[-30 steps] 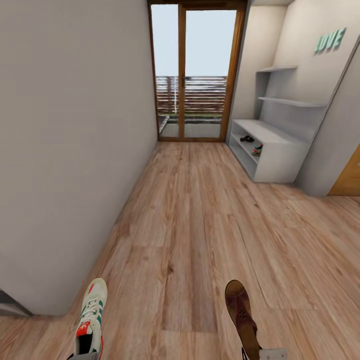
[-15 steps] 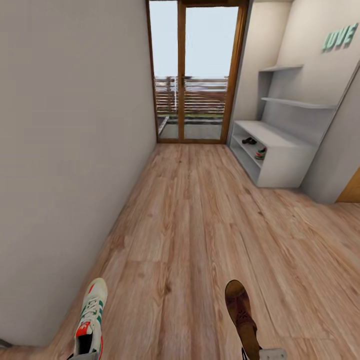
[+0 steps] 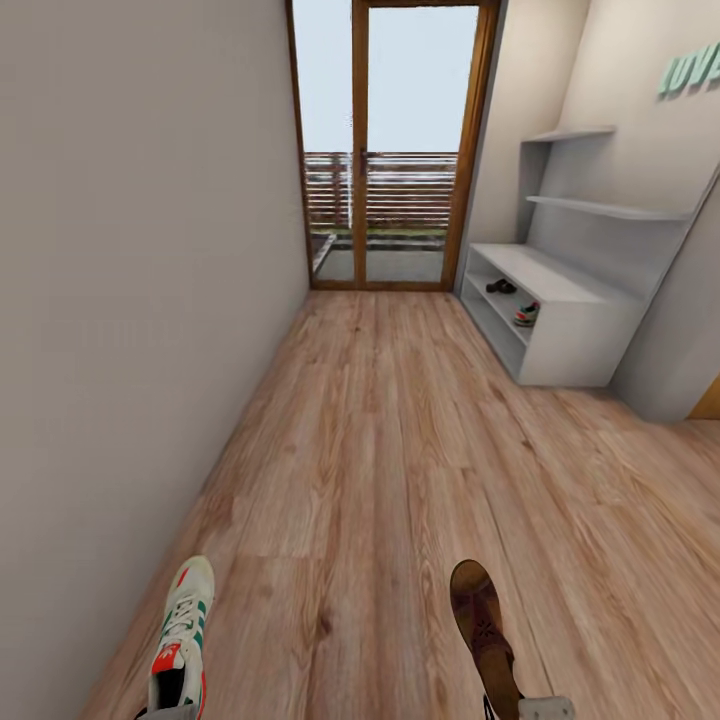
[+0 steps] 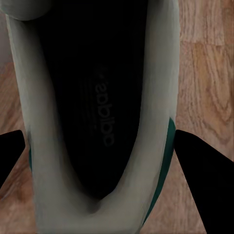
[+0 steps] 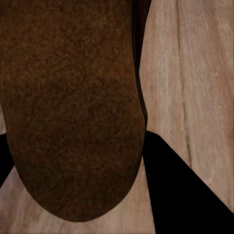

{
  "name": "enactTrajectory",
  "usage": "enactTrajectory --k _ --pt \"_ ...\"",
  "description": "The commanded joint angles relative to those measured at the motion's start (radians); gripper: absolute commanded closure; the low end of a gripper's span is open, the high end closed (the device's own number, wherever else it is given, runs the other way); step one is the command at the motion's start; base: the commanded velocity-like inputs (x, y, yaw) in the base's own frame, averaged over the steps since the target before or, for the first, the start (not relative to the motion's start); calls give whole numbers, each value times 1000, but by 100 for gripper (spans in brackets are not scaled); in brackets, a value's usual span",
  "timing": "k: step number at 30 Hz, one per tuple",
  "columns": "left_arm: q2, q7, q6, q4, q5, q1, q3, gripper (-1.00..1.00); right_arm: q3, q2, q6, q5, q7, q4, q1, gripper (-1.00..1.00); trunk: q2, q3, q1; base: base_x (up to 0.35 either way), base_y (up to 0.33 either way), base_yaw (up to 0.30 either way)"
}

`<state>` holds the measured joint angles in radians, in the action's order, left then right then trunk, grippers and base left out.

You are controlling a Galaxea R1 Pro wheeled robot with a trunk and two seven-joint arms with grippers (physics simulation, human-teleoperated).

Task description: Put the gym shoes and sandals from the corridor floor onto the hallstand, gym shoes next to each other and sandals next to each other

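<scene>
So the robot is rolling down the corridor with a shoe in each arm, toes pointing forward, which makes sense: carry two at once and save a trip. From the head camera, the gym shoe (image 3: pixel 180 640) sits at about 7 o'clock and the sandal (image 3: pixel 485 632) at about 5 o'clock, both held out over the corridor floor (image 3: pixel 400 450) rather than lying on it, as far as I can judge.

The left gripper (image 4: pixel 105 151) is clamped around the sneaker's heel end; its dark fingers (image 4: pixel 207 180) hug both sides of the shoe in the left wrist view. The right gripper (image 5: pixel 78 161) grips the sandal the same way, with one finger (image 5: pixel 180 185) pressed right against its edge.

The hallstand (image 3: pixel 575 320) is well ahead at roughly 1 o'clock, against the right-hand wall. Its shelves already seem to hold the other two: something dark (image 3: pixel 501 287), probably the second sandal, and a sneaker-coloured thing (image 3: pixel 527 315) on the same level, just nearer. They're too small to be sure.

Looks-wise: the sneaker is white with green stripes and a red-orange tongue, dark inside with a printed insole. The sandal is dark brown, with a rough suede-like surface up close.
</scene>
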<state>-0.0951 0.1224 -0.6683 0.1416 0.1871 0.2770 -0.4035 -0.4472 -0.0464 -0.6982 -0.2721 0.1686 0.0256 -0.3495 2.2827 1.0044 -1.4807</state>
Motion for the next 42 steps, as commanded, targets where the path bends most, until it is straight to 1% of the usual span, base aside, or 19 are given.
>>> enactTrajectory --k 1,42 --pt "0 5 -3 0 6 1 -9 100 -8 0 -1 -9 2 0 0 100 0 1 0 337 -74 0" --pt "0 5 -4 0 6 1 -9 100 -8 -1 -1 -9 2 0 0 100 0 1 0 337 -74 0"
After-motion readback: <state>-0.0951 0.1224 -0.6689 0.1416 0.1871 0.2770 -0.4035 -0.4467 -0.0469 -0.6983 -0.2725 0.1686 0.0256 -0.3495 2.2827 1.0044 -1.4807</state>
